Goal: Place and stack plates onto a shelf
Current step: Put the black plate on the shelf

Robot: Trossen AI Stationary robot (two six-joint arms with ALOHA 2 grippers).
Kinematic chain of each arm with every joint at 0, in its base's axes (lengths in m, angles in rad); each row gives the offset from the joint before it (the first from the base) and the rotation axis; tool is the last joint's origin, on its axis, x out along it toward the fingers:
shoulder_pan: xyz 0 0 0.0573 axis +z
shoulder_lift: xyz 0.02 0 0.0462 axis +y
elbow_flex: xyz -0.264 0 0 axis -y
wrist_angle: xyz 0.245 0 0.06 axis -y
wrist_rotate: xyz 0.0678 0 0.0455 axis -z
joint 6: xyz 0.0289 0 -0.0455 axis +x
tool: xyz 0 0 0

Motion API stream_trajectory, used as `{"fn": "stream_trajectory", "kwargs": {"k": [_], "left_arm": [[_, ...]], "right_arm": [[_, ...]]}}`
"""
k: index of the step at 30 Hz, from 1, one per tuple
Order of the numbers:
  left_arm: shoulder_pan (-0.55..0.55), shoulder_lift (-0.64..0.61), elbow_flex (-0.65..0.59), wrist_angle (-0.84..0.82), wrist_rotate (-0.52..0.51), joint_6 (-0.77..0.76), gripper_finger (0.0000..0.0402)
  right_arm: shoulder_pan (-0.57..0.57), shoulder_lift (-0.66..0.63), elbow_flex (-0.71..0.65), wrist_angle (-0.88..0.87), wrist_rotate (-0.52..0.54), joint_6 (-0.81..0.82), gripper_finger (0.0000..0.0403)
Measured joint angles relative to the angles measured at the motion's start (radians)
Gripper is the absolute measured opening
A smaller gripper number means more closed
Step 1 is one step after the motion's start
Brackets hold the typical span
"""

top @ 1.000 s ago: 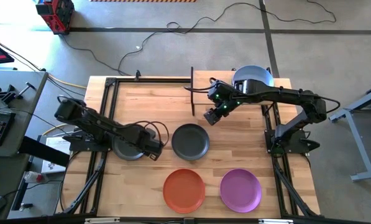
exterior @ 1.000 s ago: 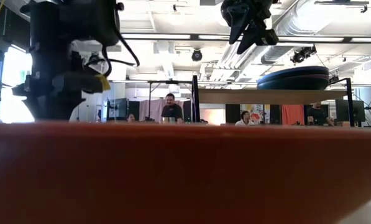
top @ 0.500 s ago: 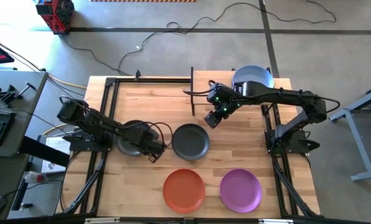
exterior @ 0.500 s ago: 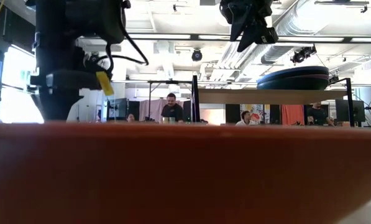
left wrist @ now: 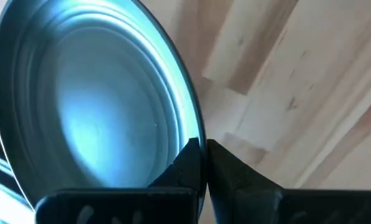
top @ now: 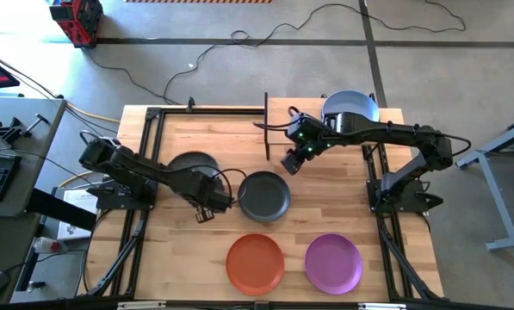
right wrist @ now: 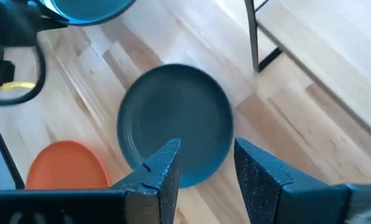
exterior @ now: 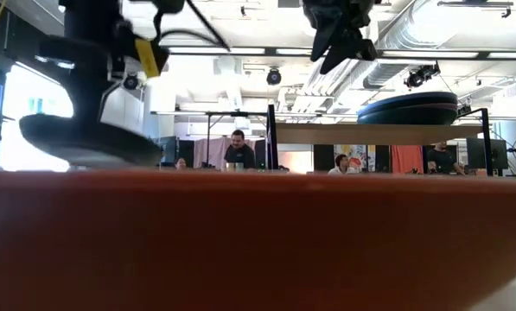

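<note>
My left gripper (top: 212,196) is shut on a dark grey plate (top: 190,162), which hangs above the table's left half (exterior: 85,142). My right gripper (top: 291,164) stands open in the air beside the shelf (top: 312,112), above another dark grey plate (right wrist: 176,130) that lies flat on the table. The shelf's wooden board (exterior: 379,134) carries a stack of plates with a light blue one on top (top: 351,108). An orange plate (top: 255,263) and a purple plate (top: 333,263) lie flat near the table's front edge. My left gripper pinches the plate's rim (left wrist: 194,134) between its two fingers, one on the inner face and one on the outer. The fingers come down from above. The plate is lifted clear of the table and hangs slightly tilted (exterior: 85,142).
The black metal frame (top: 145,146) runs along the table's left and right sides. A black shelf post (top: 266,125) stands upright near my right gripper. The orange plate's rim (exterior: 258,242) fills the low view's lower half. People are in the room behind.
My left gripper has shut on the dark grey plate's rim and gone up with it. The plate lay flat on the table and now hangs clear of it, slightly tilted. My right gripper has kept still.
</note>
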Motion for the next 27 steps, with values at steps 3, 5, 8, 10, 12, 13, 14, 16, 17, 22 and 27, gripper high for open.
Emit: {"fn": "stream_trajectory", "kwargs": {"k": [3,5,8,10,12,13,14,16,17,22,27], "left_arm": [[0.0,0.0,0.049,-0.096,-0.062,0.088,0.0001],[0.0,0.0,0.08,-0.153,-0.104,0.165,0.0001],[0.0,0.0,0.12,-0.235,-0.185,0.302,0.0001],[0.0,0.0,0.143,-0.266,-0.259,0.404,0.0001],[0.0,0.0,0.163,-0.284,-0.358,0.498,0.0001],[0.0,0.0,0.172,-0.292,-0.408,0.544,0.0001],[0.001,0.0,0.181,-0.293,-0.452,0.595,0.0001],[0.007,0.0,0.201,-0.287,-0.531,0.692,0.0001],[0.009,0.0,0.21,-0.288,-0.562,0.735,0.0001],[0.04,0.0,0.247,-0.258,-0.64,0.884,0.0001],[0.079,-0.001,0.272,-0.182,-0.694,0.997,0.0001]], "right_arm": [[-0.005,0.0,0.0,0.033,0.017,0.0,0.0142],[-0.013,0.0,0.0,0.066,0.027,0.012,0.0155],[-0.036,0.0,0.0,0.133,0.038,0.101,0.0173],[-0.056,0.0,0.0,0.176,0.038,0.163,0.018],[-0.076,0.0,0.0,0.222,0.037,0.189,0.0182],[-0.087,0.0,0.0,0.243,0.037,0.193,0.0183],[-0.097,0.0,0.0,0.264,0.036,0.193,0.0183],[-0.115,0.0,0.0,0.309,0.035,0.194,0.0183],[-0.124,0.0,0.0,0.329,0.035,0.194,0.0183],[-0.155,0.0,0.0,0.414,0.043,0.179,0.0183],[-0.16,0.0,0.0,0.476,0.123,0.116,0.0183]]}}
